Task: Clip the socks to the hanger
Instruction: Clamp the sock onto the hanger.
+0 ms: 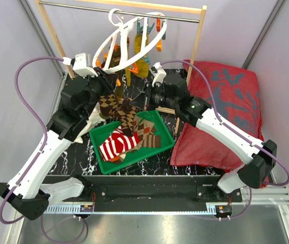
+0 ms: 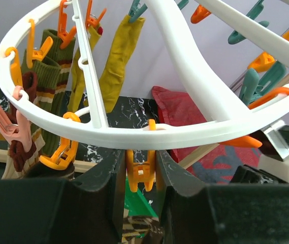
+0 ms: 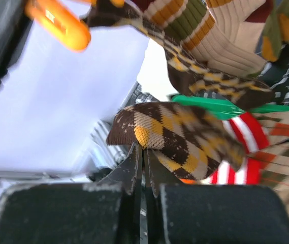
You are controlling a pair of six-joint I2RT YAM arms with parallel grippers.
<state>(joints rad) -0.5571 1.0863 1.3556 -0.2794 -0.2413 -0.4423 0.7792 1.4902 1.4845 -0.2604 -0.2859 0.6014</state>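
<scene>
1. Overhead: hanger [image 1: 129, 43] hangs tilted from rod [image 1: 108, 9] at twelve o'clock, with green tray [image 1: 97, 152] of socks [image 1: 118, 145] at six. Both arms reach between them.
2. Left wrist: left gripper [image 2: 140, 162] pinches an orange clip [image 2: 140, 178] at the ring's six o'clock rim — probably squeezing it open for a sock.
3. Right wrist: right gripper [image 3: 144, 160] is clamped tight on the edge of argyle sock [image 3: 169, 134], raised above the tray — presumably to feed that clip.

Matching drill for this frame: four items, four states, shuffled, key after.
1 left tool
2 right tool
3 striped sock
4 yellow sock

a lying in the green tray
b pinching an argyle sock
c hanging clipped on the hanger
d around an orange clip

Pairs: 1-d, 2-b, 3-a, 4-c
</scene>
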